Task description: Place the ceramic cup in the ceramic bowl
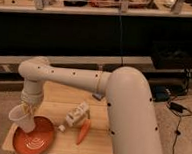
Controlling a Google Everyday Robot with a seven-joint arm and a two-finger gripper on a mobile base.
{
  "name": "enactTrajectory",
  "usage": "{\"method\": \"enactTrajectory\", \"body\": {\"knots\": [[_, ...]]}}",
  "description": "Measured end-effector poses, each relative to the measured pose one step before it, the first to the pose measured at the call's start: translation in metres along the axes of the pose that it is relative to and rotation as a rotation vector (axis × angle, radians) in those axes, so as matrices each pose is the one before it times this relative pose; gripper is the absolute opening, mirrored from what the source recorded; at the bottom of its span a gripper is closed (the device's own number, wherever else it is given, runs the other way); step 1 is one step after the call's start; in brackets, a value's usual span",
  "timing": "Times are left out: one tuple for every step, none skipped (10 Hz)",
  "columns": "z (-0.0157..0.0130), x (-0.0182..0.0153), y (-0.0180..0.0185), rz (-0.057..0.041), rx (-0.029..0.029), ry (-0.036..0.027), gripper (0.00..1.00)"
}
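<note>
1. Wide shallow orange-red ceramic bowl sits at the near left corner of the pale wooden tabletop; pale swirl marks show at its centre. Apart from the cup over its rim, nothing shows inside it.
2. Small plain white tapered ceramic cup is at the bowl's far-left edge, tilted, w/ its wider rim pointing up and to the left. Its narrow base overlaps the bowl's rim; can't tell whether it touches the dish or hangs just above. Cup interior is partly visible from this angle.
3. Gripper points down from the cream arm's wrist, directly above and against the cup's right side, over the bowl's far-left rim. It seems to have hold of the cup at its upper edge, but how far the jaws are parted can't be told: fingers merge w/ the cup.
4. White carton-like box w/ dark markings lies on its side mid-table, just right of the bowl, apart from it.
5. Orange carrot lies near the box's near-right side, angled, close to the table's front edge.
6. Big cream arm segment fills the right foreground, hiding the table's right part.
</note>
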Motion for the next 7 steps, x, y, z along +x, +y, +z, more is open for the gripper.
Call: {"method": "enactTrajectory", "body": {"knots": [[-0.00021,-0.00004,0.00008,0.00173,-0.00139,0.00390,0.41],[-0.00015,-0.00022,-0.00045,0.00117,-0.00116,0.00402,0.43],[0.00005,-0.00017,-0.00028,0.00053,-0.00176,0.00349,0.47],[-0.00029,-0.00026,-0.00033,0.00042,-0.00111,0.00304,0.48],[-0.00008,-0.00070,-0.00060,-0.00016,-0.00165,0.00298,0.46],[-0.00009,-0.00044,-0.00018,0.00028,-0.00150,0.00259,0.41],[-0.00065,-0.00022,-0.00006,0.00106,-0.00088,0.00397,0.41]]}}
